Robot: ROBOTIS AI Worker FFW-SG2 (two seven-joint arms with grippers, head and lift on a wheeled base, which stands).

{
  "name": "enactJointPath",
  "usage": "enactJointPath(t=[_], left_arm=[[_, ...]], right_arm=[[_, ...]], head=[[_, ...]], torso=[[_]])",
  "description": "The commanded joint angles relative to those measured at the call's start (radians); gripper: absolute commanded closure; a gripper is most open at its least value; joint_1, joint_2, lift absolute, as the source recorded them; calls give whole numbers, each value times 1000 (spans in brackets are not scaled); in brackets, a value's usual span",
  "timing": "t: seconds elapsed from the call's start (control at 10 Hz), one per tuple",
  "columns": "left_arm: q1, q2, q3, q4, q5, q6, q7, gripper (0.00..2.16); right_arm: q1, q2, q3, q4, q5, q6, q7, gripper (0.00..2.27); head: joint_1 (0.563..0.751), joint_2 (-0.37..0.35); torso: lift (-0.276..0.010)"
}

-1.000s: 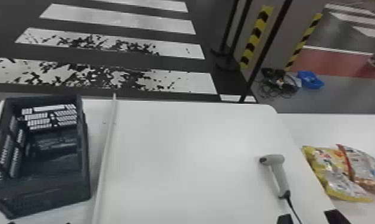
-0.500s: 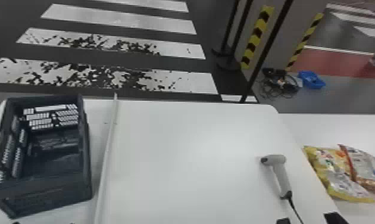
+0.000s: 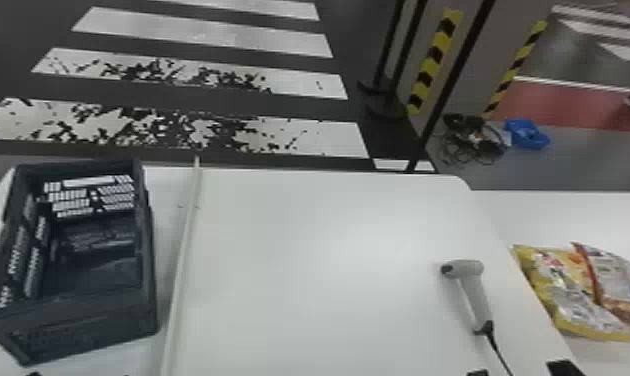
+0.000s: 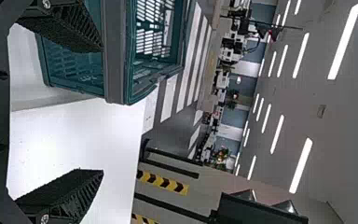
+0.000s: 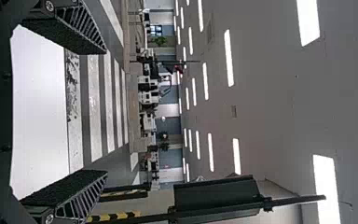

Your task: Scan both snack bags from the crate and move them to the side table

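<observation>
Bags (image 3: 575,292) on side table (image 3: 559,215)

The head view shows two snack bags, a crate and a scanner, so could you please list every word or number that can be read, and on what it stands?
No text can be read.
Yellow snack bag: print, too small to read.
Red-edged snack bag: print, too small to read.
Crate, scanner: no readable text.
Yellow-and-black strips: stripes, no readable words.
</observation>
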Motion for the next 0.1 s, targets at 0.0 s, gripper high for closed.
enactJointPath(t=[0.0], left_arm=[[0,0,1,2,6,0,-3,70]], right_arm=[[0,-3,4,10,0,-12,0,76]], head=[[695,-222]], torso=[[-95]])
